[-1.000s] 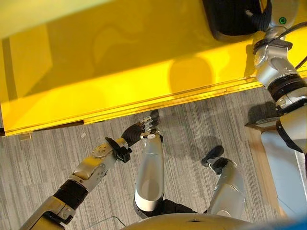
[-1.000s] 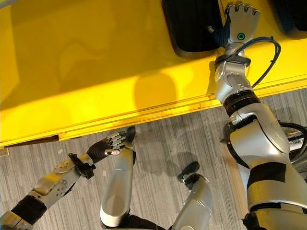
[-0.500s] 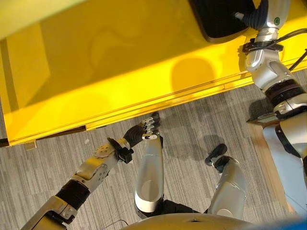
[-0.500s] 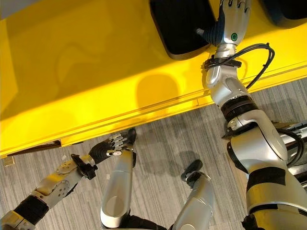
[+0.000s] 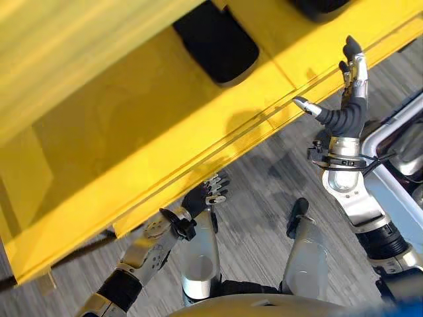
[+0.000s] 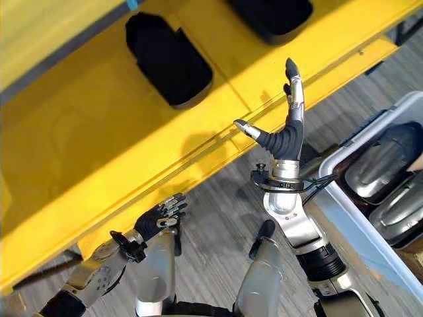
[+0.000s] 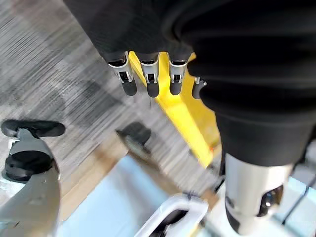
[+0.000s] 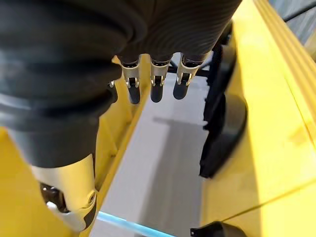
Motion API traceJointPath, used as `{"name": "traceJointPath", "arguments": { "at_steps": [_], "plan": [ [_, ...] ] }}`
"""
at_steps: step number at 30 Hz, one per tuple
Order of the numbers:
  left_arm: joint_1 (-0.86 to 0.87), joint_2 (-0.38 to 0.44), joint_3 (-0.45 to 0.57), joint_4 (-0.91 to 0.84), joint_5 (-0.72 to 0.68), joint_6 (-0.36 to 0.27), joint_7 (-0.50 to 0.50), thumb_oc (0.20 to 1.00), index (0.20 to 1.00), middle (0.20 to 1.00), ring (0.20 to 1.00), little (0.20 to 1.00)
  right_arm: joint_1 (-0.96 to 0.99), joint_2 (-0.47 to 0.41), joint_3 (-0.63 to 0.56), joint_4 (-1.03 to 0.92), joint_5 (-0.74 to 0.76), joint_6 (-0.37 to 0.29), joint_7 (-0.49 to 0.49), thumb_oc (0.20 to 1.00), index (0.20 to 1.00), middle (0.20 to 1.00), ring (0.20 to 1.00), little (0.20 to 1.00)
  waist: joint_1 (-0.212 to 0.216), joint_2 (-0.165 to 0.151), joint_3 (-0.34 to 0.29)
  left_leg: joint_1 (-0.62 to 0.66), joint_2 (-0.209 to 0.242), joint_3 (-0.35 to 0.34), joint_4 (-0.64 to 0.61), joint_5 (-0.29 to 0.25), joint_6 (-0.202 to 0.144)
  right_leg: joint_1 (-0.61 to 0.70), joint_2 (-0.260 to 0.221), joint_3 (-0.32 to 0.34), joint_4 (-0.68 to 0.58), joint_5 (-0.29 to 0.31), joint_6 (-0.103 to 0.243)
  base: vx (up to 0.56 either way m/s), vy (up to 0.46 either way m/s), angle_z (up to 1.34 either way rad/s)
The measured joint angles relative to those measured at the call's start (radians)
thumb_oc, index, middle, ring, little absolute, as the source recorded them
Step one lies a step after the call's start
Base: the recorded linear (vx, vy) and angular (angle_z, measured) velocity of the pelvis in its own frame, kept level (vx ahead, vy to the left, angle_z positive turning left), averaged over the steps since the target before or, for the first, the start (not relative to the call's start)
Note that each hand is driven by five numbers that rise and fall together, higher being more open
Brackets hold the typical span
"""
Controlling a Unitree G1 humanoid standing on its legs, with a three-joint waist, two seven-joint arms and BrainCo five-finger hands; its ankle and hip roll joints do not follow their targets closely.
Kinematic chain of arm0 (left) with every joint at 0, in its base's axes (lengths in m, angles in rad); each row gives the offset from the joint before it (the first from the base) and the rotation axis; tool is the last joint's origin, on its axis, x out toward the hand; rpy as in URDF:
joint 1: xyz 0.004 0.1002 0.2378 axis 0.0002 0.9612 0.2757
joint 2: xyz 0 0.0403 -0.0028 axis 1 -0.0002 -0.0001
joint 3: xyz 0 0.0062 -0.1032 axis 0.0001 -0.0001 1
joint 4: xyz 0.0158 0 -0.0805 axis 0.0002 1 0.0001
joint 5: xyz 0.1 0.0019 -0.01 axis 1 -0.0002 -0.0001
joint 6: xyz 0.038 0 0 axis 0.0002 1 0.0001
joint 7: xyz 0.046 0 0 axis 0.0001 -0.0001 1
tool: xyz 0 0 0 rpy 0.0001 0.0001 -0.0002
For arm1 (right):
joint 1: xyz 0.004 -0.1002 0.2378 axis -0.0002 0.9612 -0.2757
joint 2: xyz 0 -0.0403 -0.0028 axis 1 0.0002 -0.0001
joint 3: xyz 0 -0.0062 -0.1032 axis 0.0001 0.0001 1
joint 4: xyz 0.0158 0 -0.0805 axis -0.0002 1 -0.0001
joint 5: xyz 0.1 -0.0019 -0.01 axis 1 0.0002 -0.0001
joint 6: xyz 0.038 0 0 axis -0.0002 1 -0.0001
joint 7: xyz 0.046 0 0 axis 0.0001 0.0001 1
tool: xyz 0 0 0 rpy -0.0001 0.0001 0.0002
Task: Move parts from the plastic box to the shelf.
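Robot hand on the right (image 6: 289, 135) is raised at about 1 o'clock in the head views, just off the yellow shelf's (image 5: 132, 145) front edge, fingers straight, thumb spread wide, holding nothing. Two black moulded parts rest on the shelf: one (image 6: 168, 59) at 11 o'clock, another (image 6: 274, 16) at 12 o'clock against the top edge. At 4 o'clock the white-rimmed plastic box (image 6: 360, 221) sits on the floor with dark grey parts (image 6: 377, 162) inside. Left robot hand (image 5: 206, 195) hangs low at 7 o'clock over the grey carpet (image 5: 258, 198), below the shelf's front lip, fingers loosely extended and empty.
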Motion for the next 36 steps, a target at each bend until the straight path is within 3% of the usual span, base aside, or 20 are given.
{"name": "traceJointPath", "arguments": {
  "at_steps": [5,10,16,20,24,29,30,31,32,33,34,35,36],
  "plan": [
    [0.071,0.026,0.035,-0.027,0.001,0.008,-0.045,1.000,1.000,1.000,1.000,1.000,0.282,-0.076,0.004,-0.005,0.060,-0.010,0.123,1.000,1.000,1.000,1.000,1.000,-0.053,0.006,-0.053,0.090,-0.001,0.047,-0.092,0.021,-0.004,0.071,0.013,0.004,-0.095,0.036,0.010,0.03,0.072,-0.18],
    [0.175,0.101,0.073,-0.084,0.000,0.041,-0.165,1.000,1.000,1.000,1.000,1.000,0.395,-0.170,-0.037,0.027,0.095,-0.009,0.185,1.000,1.000,1.000,1.000,1.000,-0.059,-0.008,-0.134,0.170,0.011,0.081,-0.143,0.031,-0.012,0.143,0.038,0.004,-0.169,0.056,0.014,0.06,0.006,-0.13],
    [0.239,0.127,0.065,-0.098,0.011,0.069,-0.226,1.000,1.000,1.000,1.000,1.000,0.487,-0.161,-0.084,0.125,0.157,0.030,0.150,1.000,1.000,1.000,1.000,1.000,-0.079,-0.074,-0.215,0.256,0.023,0.148,-0.163,0.007,-0.014,0.186,0.037,-0.002,-0.204,0.057,0.019,0.12,-0.123,-0.26],
    [0.188,0.127,0.052,-0.098,0.014,0.068,-0.208,1.000,1.000,1.000,1.000,1.000,0.435,-0.130,-0.090,0.142,0.158,0.033,0.056,1.000,1.000,1.000,1.000,1.000,-0.085,-0.072,-0.216,0.265,0.058,0.199,-0.160,0.007,-0.013,0.158,0.047,-0.054,-0.210,0.090,0.013,0.11,-0.301,-0.44],
    [0.115,0.110,0.045,-0.052,0.032,0.037,-0.133,1.000,1.000,1.000,1.000,1.000,0.390,-0.103,-0.123,0.219,0.156,0.032,-0.021,1.000,1.000,1.000,1.000,1.000,-0.114,-0.049,-0.186,0.238,0.090,0.193,-0.104,-0.012,0.016,0.093,0.079,-0.004,-0.109,0.036,-0.013,0.09,-0.301,-0.19],
    [0.087,0.117,0.070,-0.014,-0.003,-0.010,-0.134,1.000,1.000,1.000,1.000,1.000,0.325,-0.107,-0.122,0.310,0.141,0.026,-0.035,1.000,1.000,1.000,1.000,1.000,-0.123,-0.036,-0.157,0.218,0.155,0.189,-0.050,0.008,0.048,-0.050,0.105,0.006,0.183,-0.133,-0.081,0.11,-0.338,-0.15],
    [0.093,0.109,0.084,-0.020,-0.038,-0.021,-0.134,1.000,1.000,1.000,1.000,1.000,0.313,-0.104,-0.118,0.304,0.127,0.023,-0.027,1.000,1.000,1.000,1.000,1.000,-0.114,-0.035,-0.152,0.217,0.172,0.185,-0.059,0.055,0.062,-0.067,0.127,0.006,0.203,-0.154,-0.107,0.09,-0.307,-0.14],
    [0.092,0.109,0.084,-0.020,-0.050,-0.021,-0.134,1.000,1.000,1.000,1.000,1.000,0.305,-0.097,-0.115,0.303,0.118,0.018,-0.019,1.000,1.000,1.000,1.000,1.000,-0.108,-0.042,-0.144,0.211,0.179,0.178,-0.075,0.139,0.074,-0.066,0.142,0.005,0.197,-0.158,-0.116,0.11,-0.362,0.24],
    [0.093,0.101,0.083,-0.020,-0.048,-0.019,-0.143,1.000,1.000,1.000,1.000,1.000,0.314,-0.099,-0.117,0.282,0.116,0.014,-0.016,1.000,1.000,1.000,1.000,1.000,-0.128,-0.047,-0.141,0.184,0.187,0.213,-0.123,0.308,0.072,-0.052,0.146,-0.025,0.194,-0.174,-0.139,0.12,-0.321,0.66],
    [0.093,0.088,0.077,-0.020,-0.047,-0.019,-0.144,1.000,1.000,1.000,1.000,1.000,0.319,-0.107,-0.118,0.278,0.116,0.013,-0.016,1.000,1.000,1.000,1.000,1.000,-0.133,-0.044,-0.143,0.185,0.190,0.240,-0.157,0.370,0.061,-0.037,0.142,-0.050,0.179,-0.183,-0.155,0.05,-0.200,0.81],
    [0.084,0.085,0.069,-0.025,-0.038,-0.012,-0.145,1.000,1.000,1.000,1.000,1.000,0.318,-0.107,-0.120,0.278,0.117,0.012,-0.012,1.000,1.000,1.000,1.000,1.000,-0.132,-0.047,-0.141,0.182,0.180,0.276,-0.138,0.343,0.027,-0.020,0.141,-0.076,0.150,-0.178,-0.168,0.05,-0.104,0.63],
    [0.081,0.084,0.054,-0.023,-0.029,0.016,-0.146,1.000,1.000,1.000,1.000,1.000,0.321,-0.108,-0.125,0.278,0.118,0.011,0.004,1.000,1.000,1.000,1.000,1.000,-0.135,-0.050,-0.139,0.180,0.135,0.310,-0.087,0.220,0.017,0.022,0.146,-0.099,0.090,-0.156,-0.176,0.05,-0.068,0.54],
    [0.081,0.085,0.048,-0.024,-0.029,0.024,-0.148,1.000,1.000,1.000,1.000,1.000,0.333,-0.109,-0.132,0.276,0.120,0.010,0.011,1.000,1.000,1.000,1.000,1.000,-0.139,-0.048,-0.141,0.194,0.093,0.312,-0.084,0.157,0.020,0.053,0.156,-0.114,0.048,-0.144,-0.173,0.07,-0.064,0.49]
  ]
}}
